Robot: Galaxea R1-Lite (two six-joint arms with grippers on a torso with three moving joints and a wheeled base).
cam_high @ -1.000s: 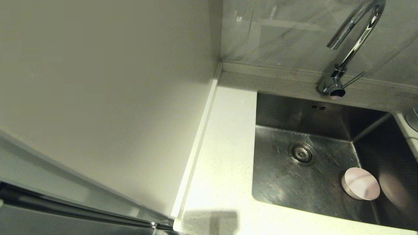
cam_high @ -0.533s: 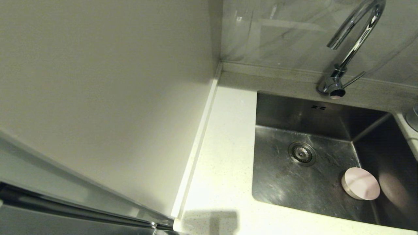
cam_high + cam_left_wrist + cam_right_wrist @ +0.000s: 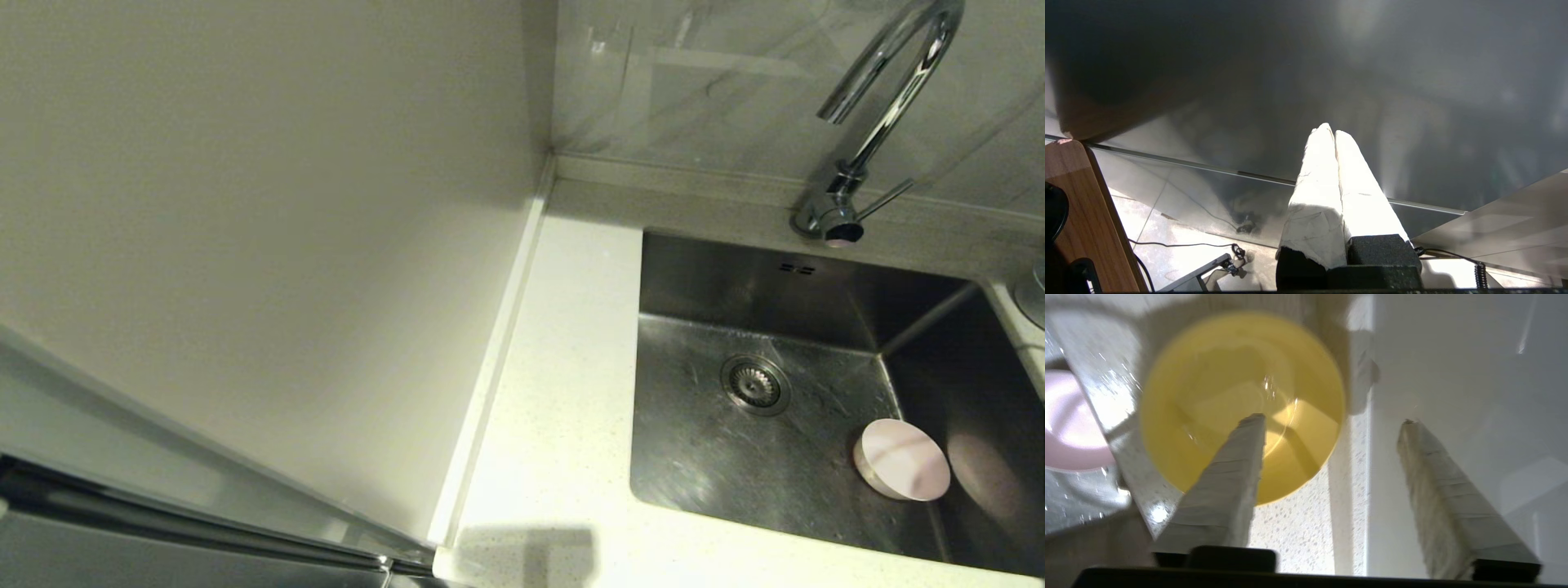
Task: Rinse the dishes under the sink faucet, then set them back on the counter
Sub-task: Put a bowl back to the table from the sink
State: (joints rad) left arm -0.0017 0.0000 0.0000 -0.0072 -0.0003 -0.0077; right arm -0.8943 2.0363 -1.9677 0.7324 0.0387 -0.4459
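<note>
The pale pink bowl (image 3: 901, 469) stands upright on the floor of the steel sink (image 3: 735, 457), right of the drain (image 3: 754, 384). The chrome faucet (image 3: 886, 98) stands behind the basin. Neither gripper shows in the head view. In the right wrist view my right gripper (image 3: 1329, 419) is open above the speckled counter (image 3: 1298, 522). One of its fingers (image 3: 1229, 486) reaches over the upright yellow-green bowl (image 3: 1216, 375), which holds some water. The pink bowl (image 3: 1069, 424) shows beyond the sink edge. The grey-blue bowl is out of view. My left gripper (image 3: 1331, 130) is shut and empty, parked low.
A plain off-white wall panel (image 3: 245, 245) rises along the counter's (image 3: 563, 367) left side, behind a low raised strip (image 3: 498, 343). A round metal fitting (image 3: 1033, 294) sits at the sink's right rim. The left wrist view shows a dark cabinet front, floor and cables.
</note>
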